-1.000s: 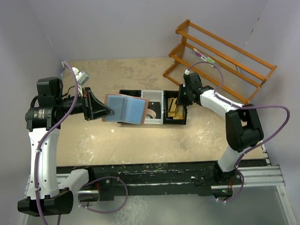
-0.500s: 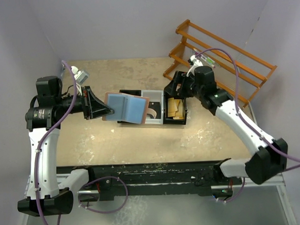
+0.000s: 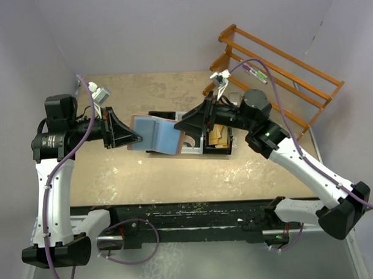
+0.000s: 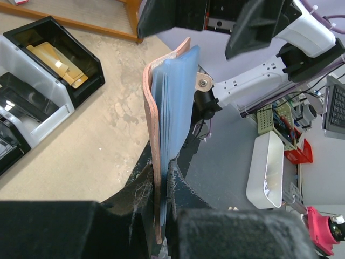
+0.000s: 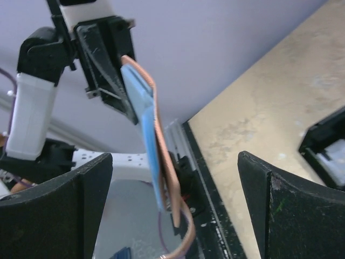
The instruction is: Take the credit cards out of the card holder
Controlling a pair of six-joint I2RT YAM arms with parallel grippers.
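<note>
Left gripper (image 3: 135, 139) is pinched on the left edge of the holder (image 3: 155, 133) and holds it in the air above the table (image 3: 114, 172). The holder is spread open, with its blue lining turned up toward the top camera. In the left wrist view the holder (image 4: 161, 135) stands on edge out of the fingers, brown skin on one side and blue pockets layered on the other. It bows slightly along its length. No pale edge shows among the pockets, so the cards cannot be told apart from the lining.

The holder looks soft and light. Gripped at one edge only, it will likely bend or swing away if pushed. The cards should be thin, stiff and slick. Each is best taken by whatever short edge peeks from a pocket, pinched flat on both faces and drawn straight along the slot.

Right gripper (image 3: 183, 131) is spread wide just beside the holder's free right edge and seems not to touch it. Its wrist view shows the holder (image 5: 153, 135) ahead, between the two fingers (image 5: 54, 205).

Below and to the right on the table sit a white bin (image 3: 190, 120) and a black bin (image 3: 230, 138) holding tan papers (image 3: 217, 135). A wooden rack (image 3: 276, 75) stands behind them.
</note>
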